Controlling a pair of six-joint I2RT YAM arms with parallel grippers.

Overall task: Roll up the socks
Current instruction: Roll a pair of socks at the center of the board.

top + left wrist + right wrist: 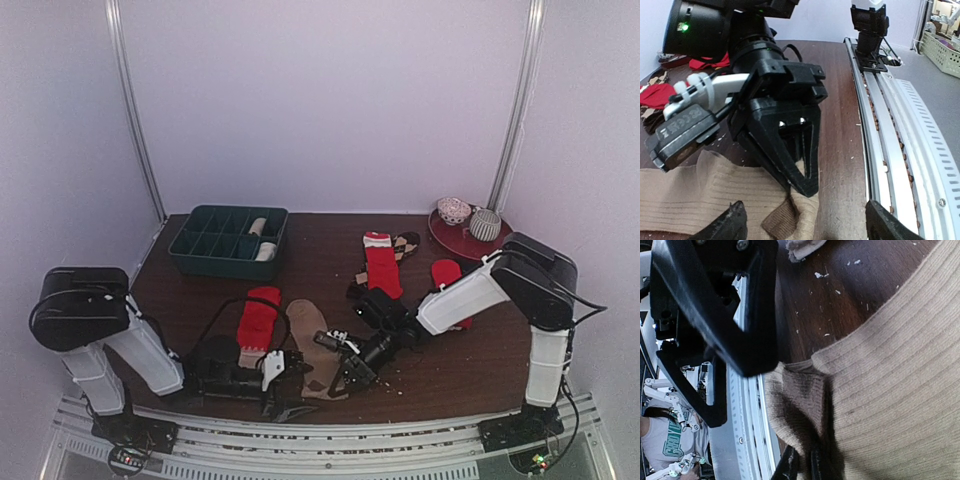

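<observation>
The tan sock (306, 338) is laid flat well nearer the arms than the green tray (200, 262). Its folded-over end is pinched in the clenched right gripper (802, 466), seemingly so a roll can be begun. The left gripper (807, 227) is held spread wide, grasping nothing.

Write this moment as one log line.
left gripper: open over tan sock | right gripper: shut on tan sock | tan sock: end folded
</observation>
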